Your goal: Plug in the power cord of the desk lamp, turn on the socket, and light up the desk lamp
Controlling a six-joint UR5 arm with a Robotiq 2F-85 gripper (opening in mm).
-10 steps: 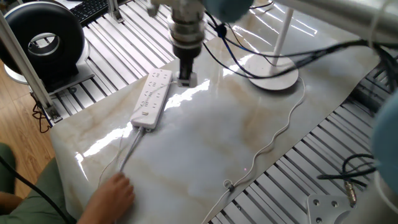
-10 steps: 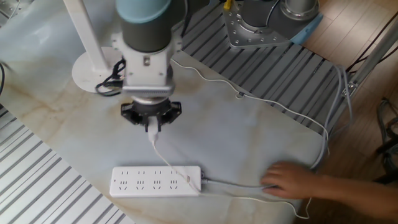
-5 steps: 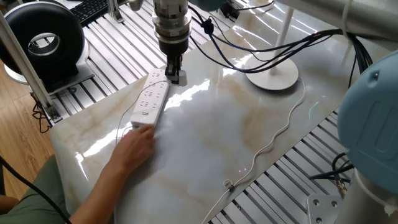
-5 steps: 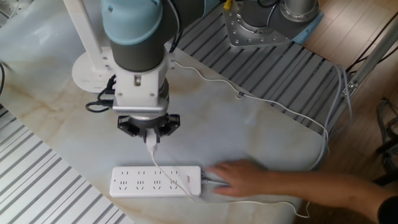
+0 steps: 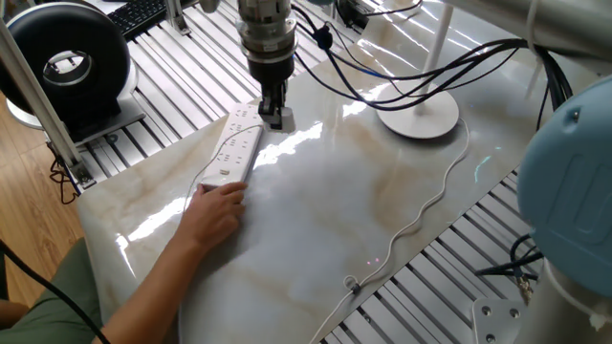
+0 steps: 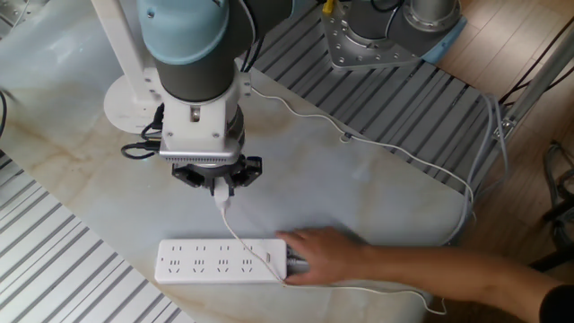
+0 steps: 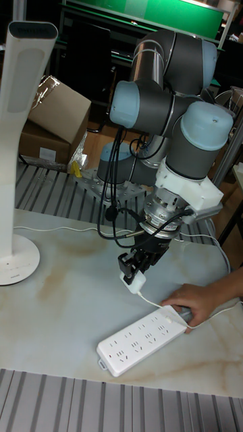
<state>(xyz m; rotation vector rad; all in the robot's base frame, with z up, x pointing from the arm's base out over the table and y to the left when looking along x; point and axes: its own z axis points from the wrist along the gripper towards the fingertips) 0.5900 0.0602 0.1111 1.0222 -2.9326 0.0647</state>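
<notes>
On the marble table (image 7: 67,297), the desk lamp (image 7: 20,148) stands at the left, white with a flat disc base. Further right, the gripper (image 7: 133,275) clenches the power cord (image 6: 235,238) by its small white plug, just above the socket (image 7: 143,337), a long white strip. A person's hand (image 7: 196,302) presses the strip's cable end.

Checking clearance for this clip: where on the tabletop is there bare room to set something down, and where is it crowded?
Bare marble lies between the socket, the desk lamp base and the wavy power cord. It is crowded at the socket: the gripper hangs there holding the plug, and a person's hand presses the strip's cable end.
</notes>
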